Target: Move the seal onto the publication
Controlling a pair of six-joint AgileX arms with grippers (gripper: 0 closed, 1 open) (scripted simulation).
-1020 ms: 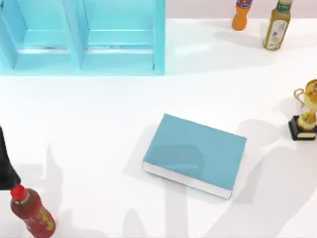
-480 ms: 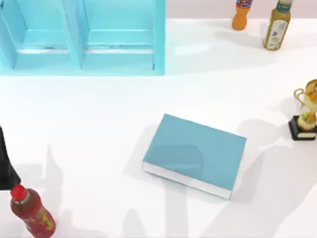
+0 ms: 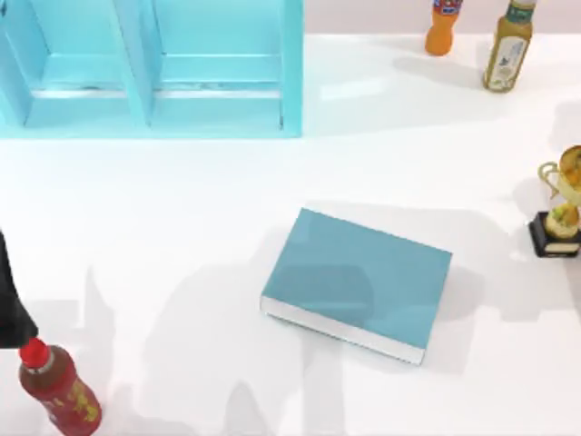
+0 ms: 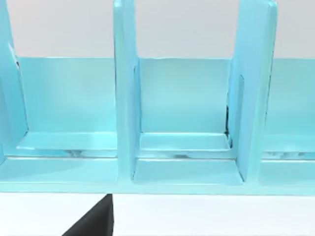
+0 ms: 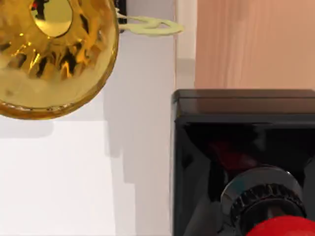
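The publication (image 3: 359, 283), a thick teal-blue book with white page edges, lies flat at the middle of the table. In the right wrist view the seal (image 5: 236, 147) looms very close: a black square base, a metal collar and a glossy red knob (image 5: 283, 228). It stands beside the gold trophy cup (image 5: 51, 54), at the table's edge. My left gripper (image 3: 11, 309) is parked at the table's left edge, above the red-capped bottle, far from the book.
A light blue shelf unit (image 3: 150, 68) fills the back left. A red-capped bottle (image 3: 56, 386) stands at the front left. An orange bottle (image 3: 442, 25) and a green bottle (image 3: 507, 45) stand at the back right. The gold trophy (image 3: 561, 207) sits at the right edge.
The shadows over the book and the table's right half have shifted and spread. The book, trophy, bottles and left arm stay where they were.
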